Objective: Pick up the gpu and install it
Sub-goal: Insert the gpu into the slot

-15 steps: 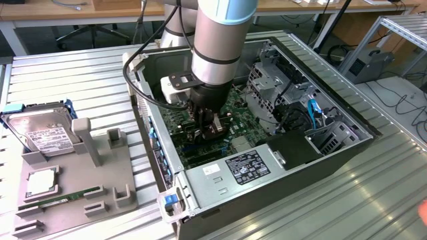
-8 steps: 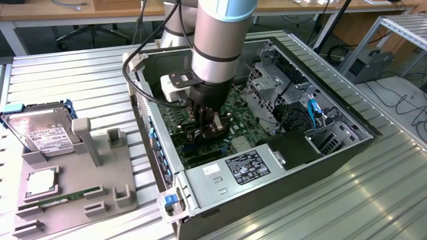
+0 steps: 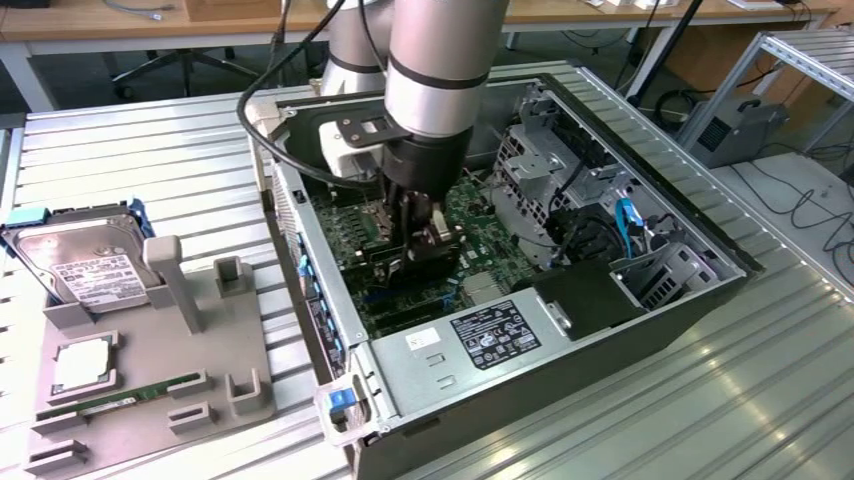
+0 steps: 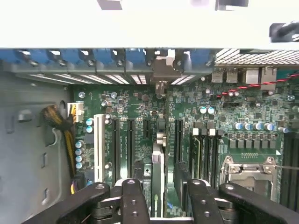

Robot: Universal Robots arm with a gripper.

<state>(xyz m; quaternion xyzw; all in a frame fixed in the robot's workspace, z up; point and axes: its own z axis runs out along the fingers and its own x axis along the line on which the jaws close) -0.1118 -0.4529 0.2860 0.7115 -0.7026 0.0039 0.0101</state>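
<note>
In the wrist view the gpu (image 4: 159,151) shows edge-on as a thin dark card. It stands upright in a motherboard (image 4: 140,105) slot, and its silver bracket (image 4: 162,73) meets the case's rear wall. My gripper (image 4: 163,186) straddles the card. Its jaws are open, with a black finger (image 4: 134,196) on each side and a gap to the card on both. In the exterior view the gripper (image 3: 424,248) reaches down into the open computer case (image 3: 400,385) over the green board, and it hides most of the card.
A grey fixture (image 3: 147,400) at the exterior view's left holds a hard drive (image 3: 80,265), a CPU (image 3: 83,365) and a green RAM stick (image 3: 114,405). Inside the case, a drive cage (image 3: 534,165), cables and the power supply (image 3: 494,335) crowd the arm. The CPU socket (image 4: 250,170) lies beside the slots.
</note>
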